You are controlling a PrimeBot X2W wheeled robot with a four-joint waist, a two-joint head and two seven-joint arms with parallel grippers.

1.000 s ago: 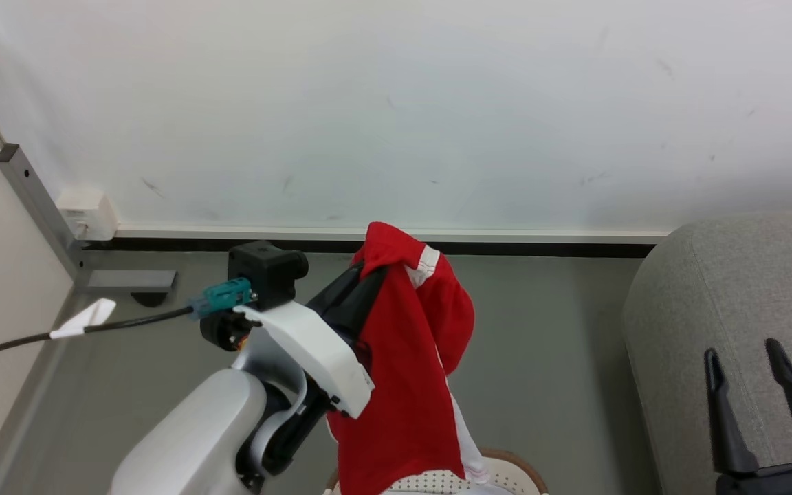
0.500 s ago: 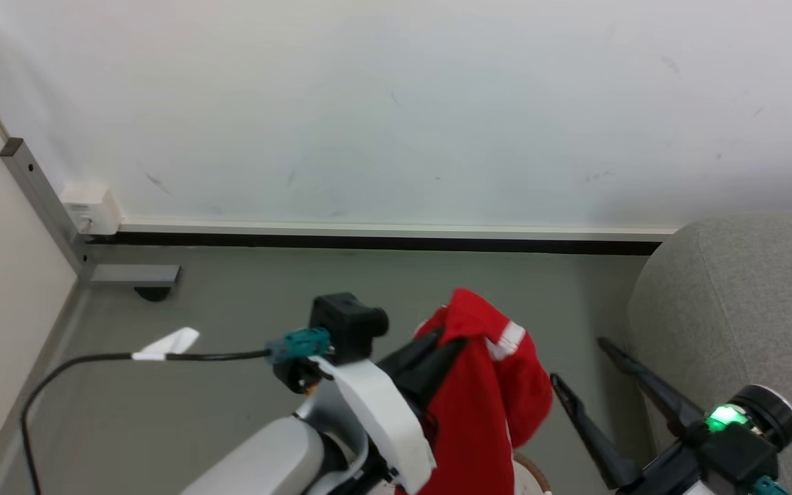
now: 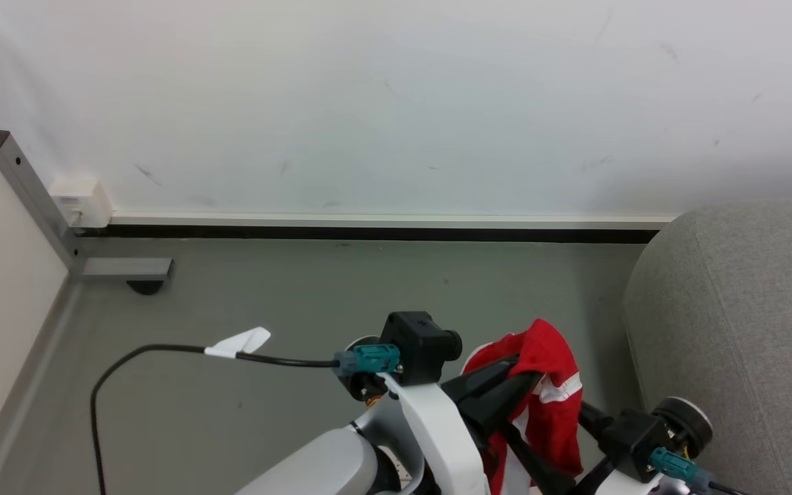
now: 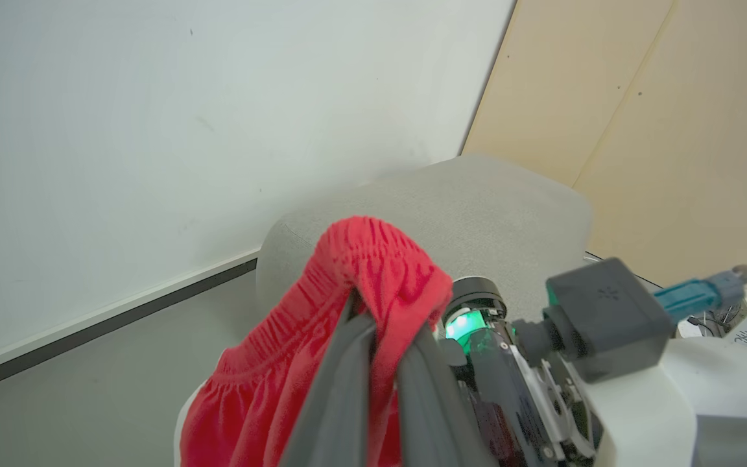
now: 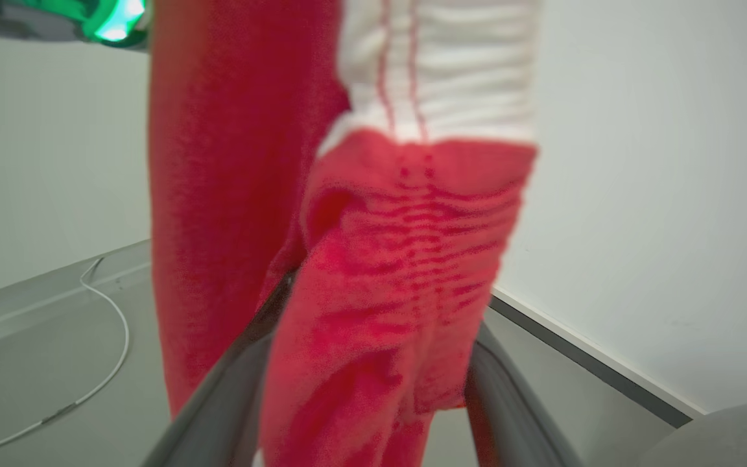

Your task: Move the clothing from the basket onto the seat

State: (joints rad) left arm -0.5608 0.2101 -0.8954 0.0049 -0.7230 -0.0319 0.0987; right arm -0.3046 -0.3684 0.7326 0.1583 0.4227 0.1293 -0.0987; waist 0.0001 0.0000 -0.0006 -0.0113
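Hanging above the smooth grey floor (image 3: 286,295), a bright red garment (image 3: 548,347) of soft fabric, with white stripe trim and a gathered elastic edge, is pinched between the pressed-together dark fingers of the left gripper (image 4: 383,324). It sits just left of the large light grey upholstered seat (image 3: 746,309), apart from it. The seat's rounded corner and seam face the cloth. The right gripper (image 5: 383,311) stands spread wide, and the draped red cloth falls between its two fingers. Open floor runs back to a dark skirting strip (image 3: 368,234) under the scuffed white wall (image 3: 396,103). A black cable (image 3: 162,350) carries a white tag (image 3: 239,341), too small to read.
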